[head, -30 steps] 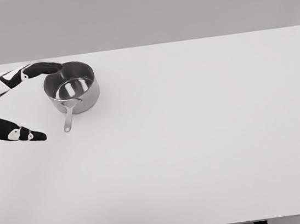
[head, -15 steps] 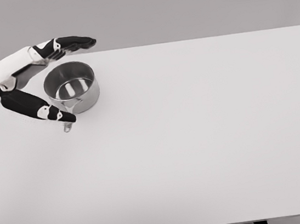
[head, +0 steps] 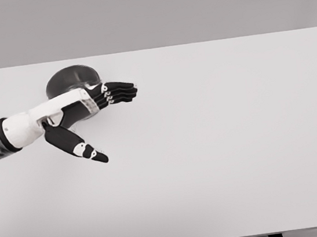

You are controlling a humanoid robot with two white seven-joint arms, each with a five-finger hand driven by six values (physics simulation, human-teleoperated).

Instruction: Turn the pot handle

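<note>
left hand (head: pixel 81 108) moved over pot (head: pixel 68 79) (handle hidden)

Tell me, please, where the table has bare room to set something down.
The table is bare from the pot rightward to the far edge, and along the whole front. The back left corner is crowded: the left hand, fingers together, reaches across the pot.

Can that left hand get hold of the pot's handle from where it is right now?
Probably yes. The left hand is open and lies across the front of the pot, right where the handle would be. The hand hides the handle, so contact can't be confirmed.
</note>
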